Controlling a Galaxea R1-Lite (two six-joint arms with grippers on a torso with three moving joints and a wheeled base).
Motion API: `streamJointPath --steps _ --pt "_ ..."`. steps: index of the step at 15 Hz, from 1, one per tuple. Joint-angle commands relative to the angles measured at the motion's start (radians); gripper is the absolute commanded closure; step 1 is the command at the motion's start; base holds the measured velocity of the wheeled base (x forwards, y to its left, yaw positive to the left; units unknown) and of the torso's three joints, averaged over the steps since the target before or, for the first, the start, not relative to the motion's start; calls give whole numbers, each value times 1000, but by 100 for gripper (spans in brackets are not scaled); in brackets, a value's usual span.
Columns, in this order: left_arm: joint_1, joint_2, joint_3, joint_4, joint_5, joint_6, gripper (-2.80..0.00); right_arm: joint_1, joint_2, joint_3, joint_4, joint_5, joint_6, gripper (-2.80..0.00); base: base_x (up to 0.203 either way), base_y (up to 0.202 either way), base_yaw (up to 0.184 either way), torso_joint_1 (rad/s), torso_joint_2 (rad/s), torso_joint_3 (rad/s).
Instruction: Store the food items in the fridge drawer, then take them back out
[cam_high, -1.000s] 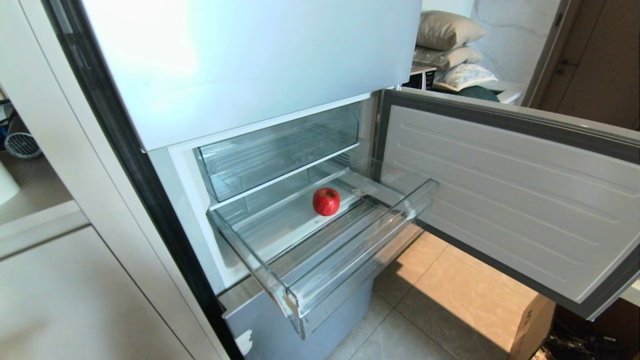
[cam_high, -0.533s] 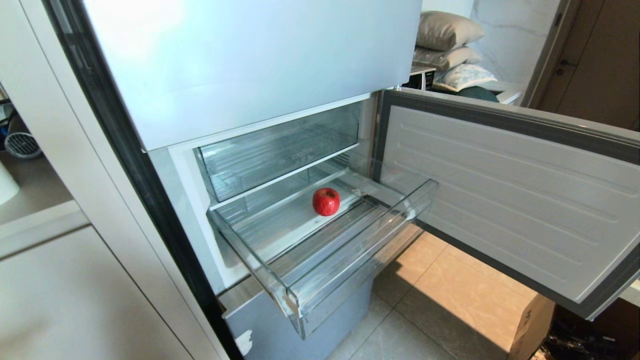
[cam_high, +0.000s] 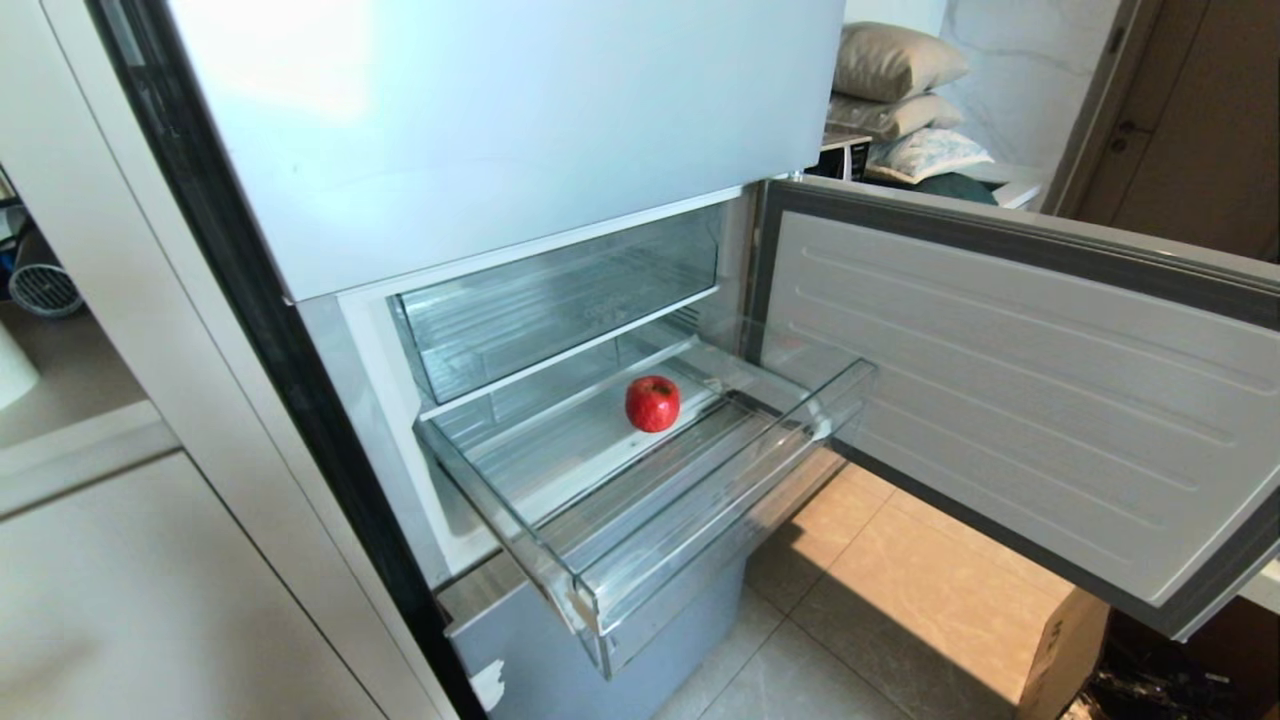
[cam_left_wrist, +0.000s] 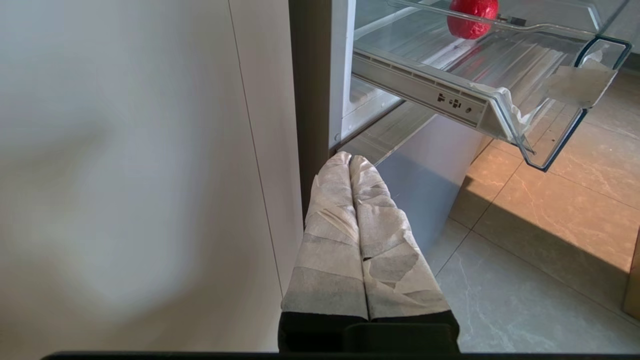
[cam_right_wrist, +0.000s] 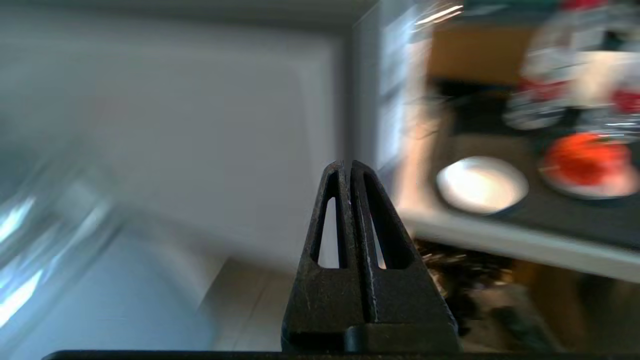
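The fridge is filling most of what I am seeing from my head, with its upper door shut and its lower door swinging wide open to my right. Beneath that door a cardboard box is sitting on the tiled floor, and pillows are lying stacked in the room behind.

The fridge drawer is standing pulled out over the floor, a wide shallow clear tray with a ribbed bottom, and my left wrist camera is showing white tape at one of its front corners. A deeper clear bin is sitting pushed in just above it.

The apple is resting on the drawer's floor, near the middle and toward the back, touching nothing else.

My left pincer is hanging back in front of the fridge's left edge, clear of the drawer, its taped fingers pressing flat together and gripping nothing.

My right pincer is out of my head's sight; its black fingers are closing tight against each other, empty. Past them, blurred, a white dish and something orange-red on a plate are sitting on a dark counter.
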Motion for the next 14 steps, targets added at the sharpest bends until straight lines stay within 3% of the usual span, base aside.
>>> streamJointPath --steps 1,5,7,9,14 --pt "0 1 0 0 0 0 0 210 -262 135 66 -2 -55 0 0 0 0 0 0 0" --pt "0 1 0 1 0 0 0 419 -539 439 232 23 -249 0 0 0 0 0 0 0" --pt "0 1 0 0 0 0 0 432 -607 449 350 57 -211 0 0 0 0 0 0 0" --pt "0 1 0 0 0 0 0 440 -667 449 365 68 -216 0 0 0 0 0 0 0" --pt "0 1 0 0 0 0 0 457 -804 451 366 119 -313 0 0 0 0 0 0 0"
